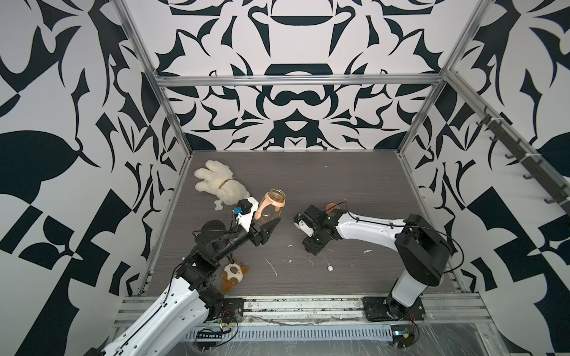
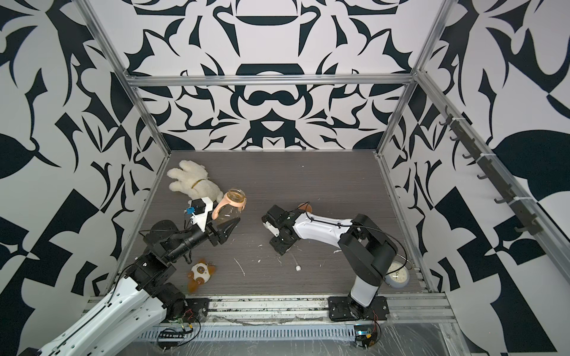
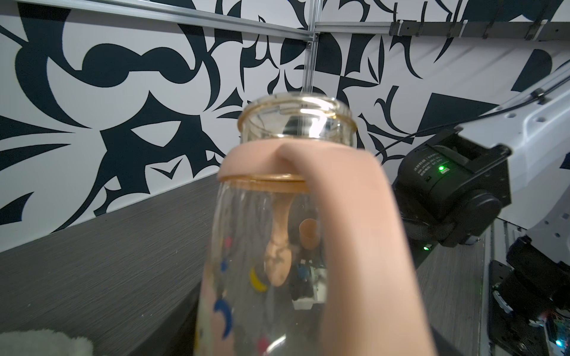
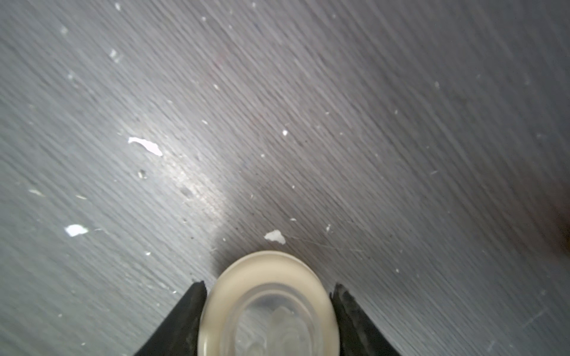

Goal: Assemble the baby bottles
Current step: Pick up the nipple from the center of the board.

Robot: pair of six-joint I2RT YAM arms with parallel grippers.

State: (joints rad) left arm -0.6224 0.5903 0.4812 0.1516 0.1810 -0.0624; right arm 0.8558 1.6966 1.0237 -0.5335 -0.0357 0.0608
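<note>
In both top views my left gripper is shut on the lower part of the clear amber-tinted bottle body, held tilted above the table. The peach two-handle ring sits round its neck, and its mouth is uncovered. The bottle fills the left wrist view and hides the jaws there. My right gripper points down at the table, with both black fingers against the cream round collar. Its thin straw trails out from under that gripper. A peach dome cap shows behind the right arm.
A cream plush animal lies at the back left and a brown-and-white plush toy beside the left arm. A pale round clock stands behind the right arm's base. White scraps dot the grey table.
</note>
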